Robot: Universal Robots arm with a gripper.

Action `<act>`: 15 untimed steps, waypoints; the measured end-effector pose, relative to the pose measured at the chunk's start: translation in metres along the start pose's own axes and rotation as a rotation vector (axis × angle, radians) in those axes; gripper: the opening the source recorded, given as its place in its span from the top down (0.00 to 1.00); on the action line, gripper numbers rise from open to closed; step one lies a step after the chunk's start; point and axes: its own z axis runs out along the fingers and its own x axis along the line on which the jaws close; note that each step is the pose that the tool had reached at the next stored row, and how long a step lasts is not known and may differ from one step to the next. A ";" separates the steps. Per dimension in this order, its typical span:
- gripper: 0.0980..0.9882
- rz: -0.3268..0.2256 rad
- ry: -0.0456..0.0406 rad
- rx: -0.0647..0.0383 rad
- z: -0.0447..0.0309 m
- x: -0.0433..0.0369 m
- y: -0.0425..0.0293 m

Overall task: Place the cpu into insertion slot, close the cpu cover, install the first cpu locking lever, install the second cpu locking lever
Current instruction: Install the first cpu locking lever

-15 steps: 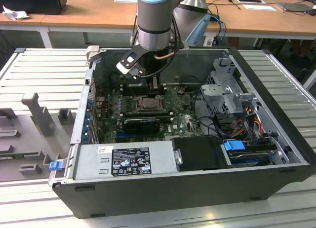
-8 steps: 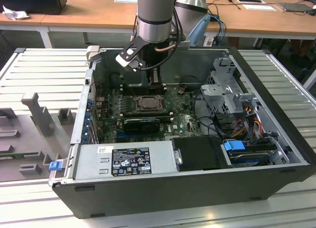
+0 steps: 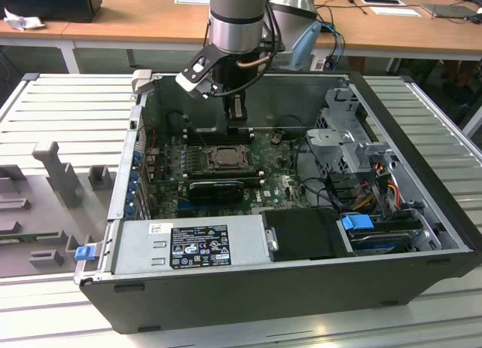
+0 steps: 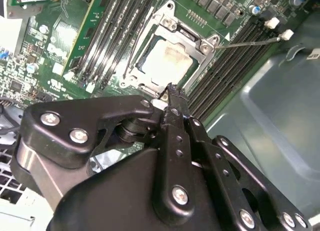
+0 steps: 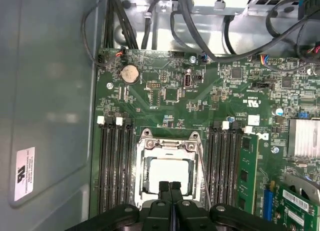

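The cpu [image 5: 169, 175] [image 4: 167, 61], a pale square chip, lies in the insertion slot [image 3: 224, 158] on the green board. Around it lies the cpu cover [image 5: 168, 144] [image 4: 186, 35], a silvery frame, flat over the chip. A thin wire lever [image 4: 250, 40] sticks out from one corner of the socket, over the memory slots. Another thin lever [image 5: 201, 163] runs along the socket's side. My gripper [image 5: 170, 187] [image 4: 170, 89] [image 3: 236, 114] hangs just above the socket's edge, fingers shut together with nothing between them.
Black memory slots [image 5: 114, 166] flank the socket on both sides. A long black expansion card [image 3: 217, 190] lies nearer the exterior view's front. The case wall [image 5: 45, 101], cable bundles [image 5: 200, 36], a drive cage [image 3: 350, 133] and the power supply [image 3: 192, 246] ring the board.
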 end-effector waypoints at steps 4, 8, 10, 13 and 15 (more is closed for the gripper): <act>0.99 -0.065 0.0013 0.002 -0.0001 0.0000 0.0000; 0.99 -0.097 0.0020 0.003 -0.0001 0.0000 0.0000; 0.99 -0.140 0.0029 0.004 -0.0001 0.0000 0.0000; 0.99 -0.179 0.0038 0.005 -0.0001 0.0000 0.0000; 0.99 -0.215 0.0046 0.006 -0.0001 0.0000 0.0000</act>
